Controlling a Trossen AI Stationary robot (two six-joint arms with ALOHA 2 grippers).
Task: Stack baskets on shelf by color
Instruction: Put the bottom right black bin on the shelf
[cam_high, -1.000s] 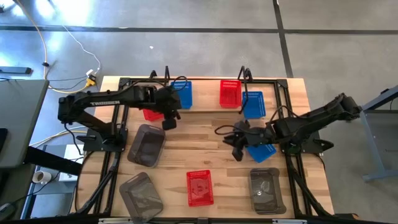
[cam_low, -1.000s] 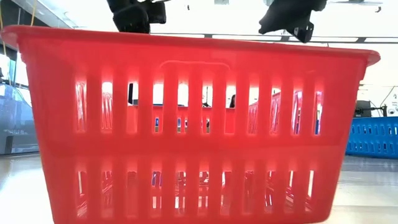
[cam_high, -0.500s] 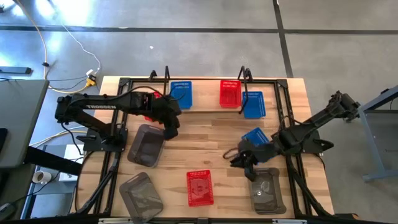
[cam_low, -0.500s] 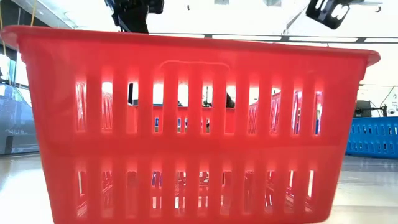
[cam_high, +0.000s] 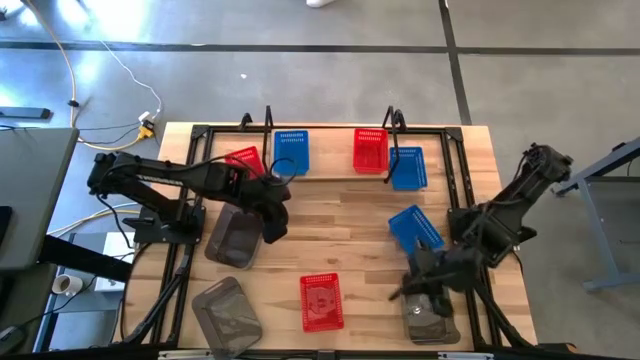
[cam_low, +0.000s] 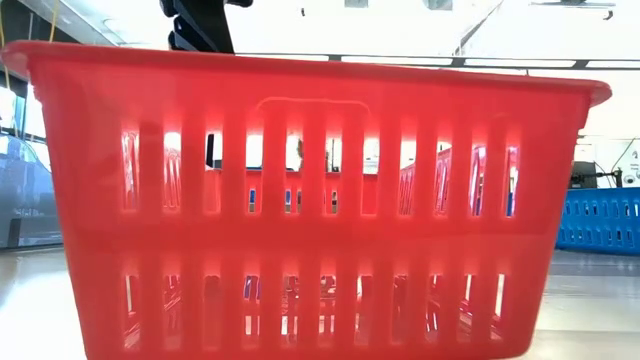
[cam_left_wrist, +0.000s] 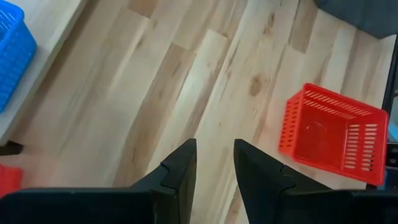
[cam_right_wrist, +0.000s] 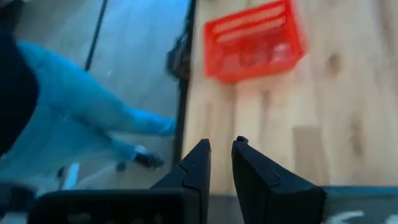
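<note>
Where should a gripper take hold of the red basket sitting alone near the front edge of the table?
Probably by one long rim, from straight above. The red basket sits upright and open-topped on the table, apart from the other baskets, so one finger could drop inside and one outside a thin slotted wall. Neither gripper is over it.

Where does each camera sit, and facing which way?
High: overhead, straight down on the table; both arms show.
Low: table height, level, filled by the front red basket; an arm tip above.
Left wrist: past the left gripper, down at the wood.
Right wrist: past the right gripper, over the table's edge.
All share that basket.
</note>
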